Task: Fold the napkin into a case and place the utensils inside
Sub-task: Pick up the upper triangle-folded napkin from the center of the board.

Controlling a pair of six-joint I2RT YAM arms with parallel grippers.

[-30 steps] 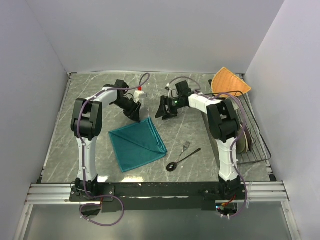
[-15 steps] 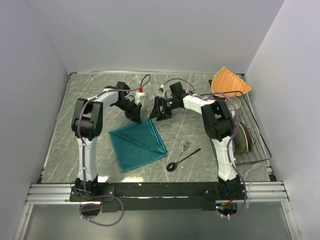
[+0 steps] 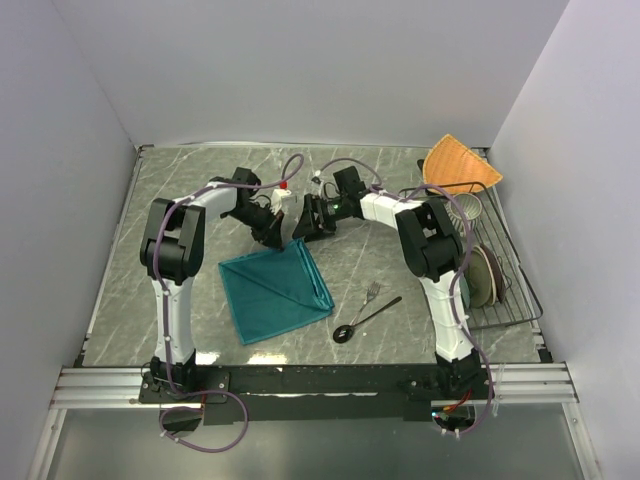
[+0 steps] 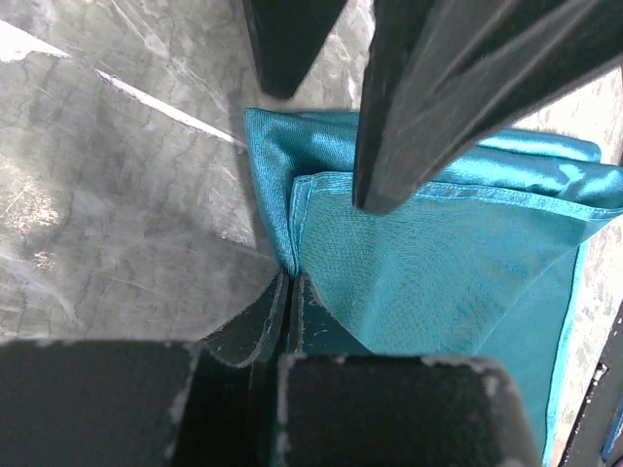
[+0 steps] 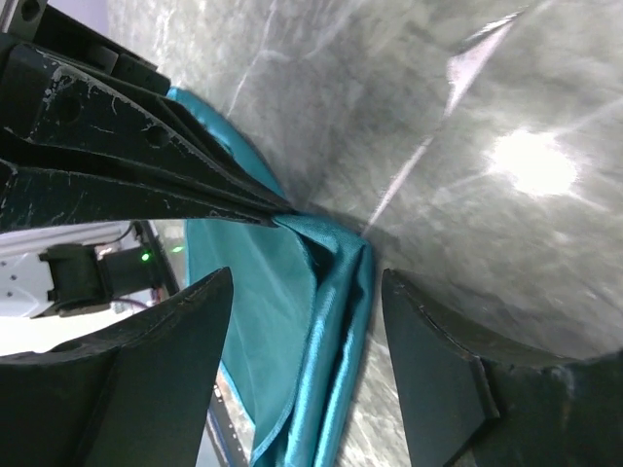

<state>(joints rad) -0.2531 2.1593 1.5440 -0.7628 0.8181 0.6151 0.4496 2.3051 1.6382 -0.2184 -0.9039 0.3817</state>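
Teal napkin (image 3: 275, 290) lies folded on the grey table (image 3: 180, 190), its far corner pointing toward both grippers. Left gripper (image 4: 290, 282) is pressed together, pinching that corner's layered edge. Right gripper (image 5: 307, 277) stands spread, straddling the same corner from the opposite side. Fork (image 3: 372, 292) and spoon (image 3: 365, 320) lie right of the napkin, nearer the right arm.

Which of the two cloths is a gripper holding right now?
The teal napkin: the left gripper pinches its far corner. The orange cloth lies alone, far right.
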